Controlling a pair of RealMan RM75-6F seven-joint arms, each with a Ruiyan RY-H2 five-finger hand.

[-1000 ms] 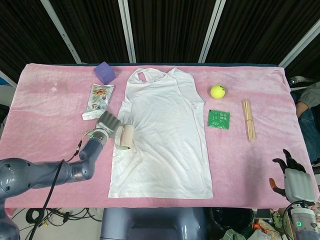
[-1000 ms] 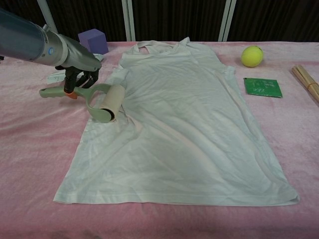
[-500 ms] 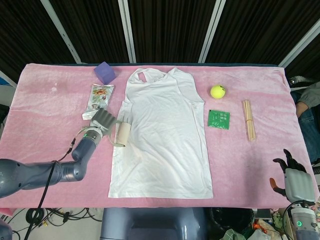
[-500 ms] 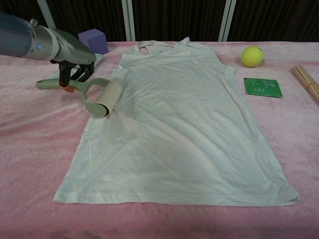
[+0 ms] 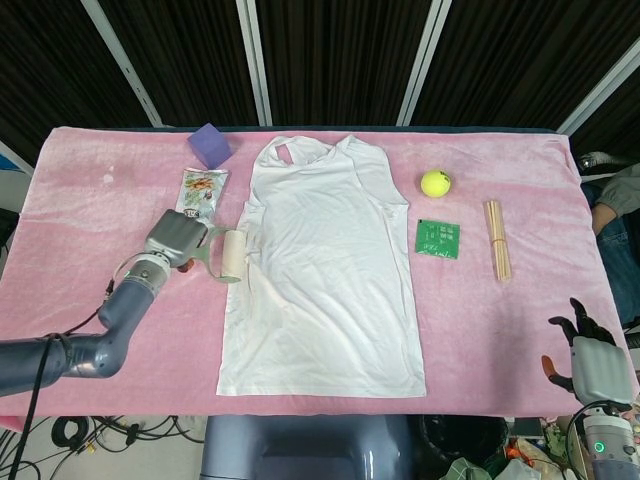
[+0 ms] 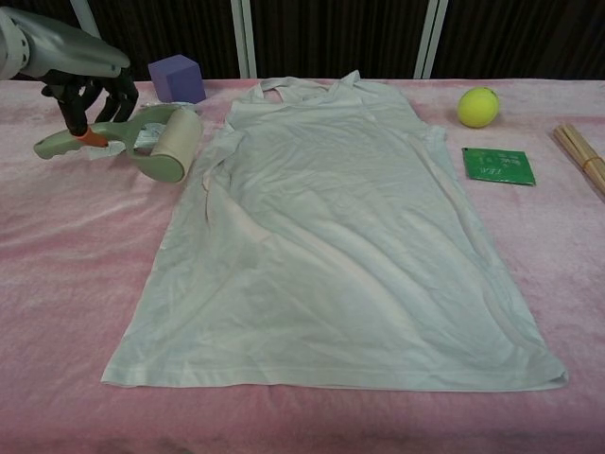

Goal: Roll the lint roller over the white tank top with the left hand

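The white tank top (image 5: pixel 325 265) (image 6: pixel 331 246) lies flat on the pink cloth, neck toward the far side. My left hand (image 5: pixel 172 238) (image 6: pixel 90 90) grips the handle of the lint roller (image 5: pixel 230 256) (image 6: pixel 170 147), a green-framed roller with a pale drum. The drum sits just off the top's left edge, over the pink cloth, near the armhole. It does not touch the cloth. My right hand (image 5: pixel 590 365) hangs at the near right, off the table, fingers apart and holding nothing; the chest view does not show it.
A purple cube (image 5: pixel 209 146) and a snack packet (image 5: pixel 198 197) lie at the left rear, close to my left hand. To the right of the top are a tennis ball (image 5: pixel 435 183), a green packet (image 5: pixel 438 238) and a bundle of wooden sticks (image 5: pixel 497 238).
My left hand has pulled the roller up, leftward and toward the rear, off the top's left side and over the pink cloth. The fabric that bunched under the drum has flattened. The right hand is unchanged.
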